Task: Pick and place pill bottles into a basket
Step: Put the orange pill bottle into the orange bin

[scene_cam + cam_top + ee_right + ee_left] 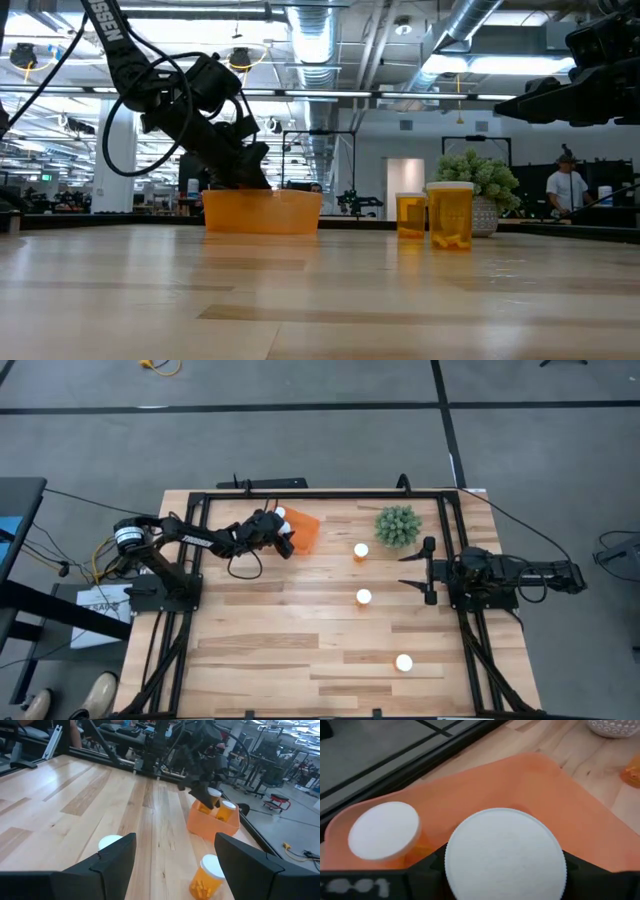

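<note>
The orange basket (303, 530) stands at the table's far middle; it also shows in the low view (262, 211) and the left wrist view (555, 805). My left gripper (282, 538) is over its left part, shut on a pill bottle with a white cap (505, 852). Another bottle (383, 830) stands in the basket beside it. Three bottles stand on the table (361, 550), (364, 597), (404, 662). My right gripper (428, 570) is open and empty at the table's right side, its fingers (117, 855) spread wide. My left gripper pinches the pill bottle between its two fingers (427, 870), just under the white cap (470, 880). The fingers come slanting down from the table's left. The bottle stands upright inside the basket (212, 800); whether its bottom rests on the basket floor is hidden.
A round green spiky plant (398, 525) in a pot stands right of the basket, near the far bottle. A dark metal frame (330, 493) runs round the table's edges. Bare wood lies at the near left (250, 650). A person (567, 190) stands far behind the table.
</note>
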Robot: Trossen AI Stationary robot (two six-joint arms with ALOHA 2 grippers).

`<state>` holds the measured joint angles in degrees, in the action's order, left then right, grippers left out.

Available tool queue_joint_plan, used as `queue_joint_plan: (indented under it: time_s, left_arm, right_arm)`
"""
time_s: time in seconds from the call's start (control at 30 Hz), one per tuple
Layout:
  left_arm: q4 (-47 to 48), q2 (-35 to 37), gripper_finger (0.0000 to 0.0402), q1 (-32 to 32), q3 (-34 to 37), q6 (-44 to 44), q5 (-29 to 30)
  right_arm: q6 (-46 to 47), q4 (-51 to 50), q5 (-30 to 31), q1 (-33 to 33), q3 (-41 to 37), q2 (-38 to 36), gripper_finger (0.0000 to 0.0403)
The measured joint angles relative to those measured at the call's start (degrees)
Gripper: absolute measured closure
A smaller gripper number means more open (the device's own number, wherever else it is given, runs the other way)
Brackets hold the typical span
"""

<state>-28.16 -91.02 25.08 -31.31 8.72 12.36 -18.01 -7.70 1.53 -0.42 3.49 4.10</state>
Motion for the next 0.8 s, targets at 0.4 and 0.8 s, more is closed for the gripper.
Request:
queue_joint_plan:
  time_s: [0.4,0.8]
  left_arm:
    - [0.2,0.0,0.0182,0.0,0.0,-0.8,-1.5]
    - [-5.7,0.7,0.0148,-1.3,0.1,-1.4,-6.0]
  right_arm:
    - [0.0,0.0,0.0,0.0,0.0,0.0,0.0138]
    - [0.0,0.0,0.0,0.0,0.0,0.0,0.0138]
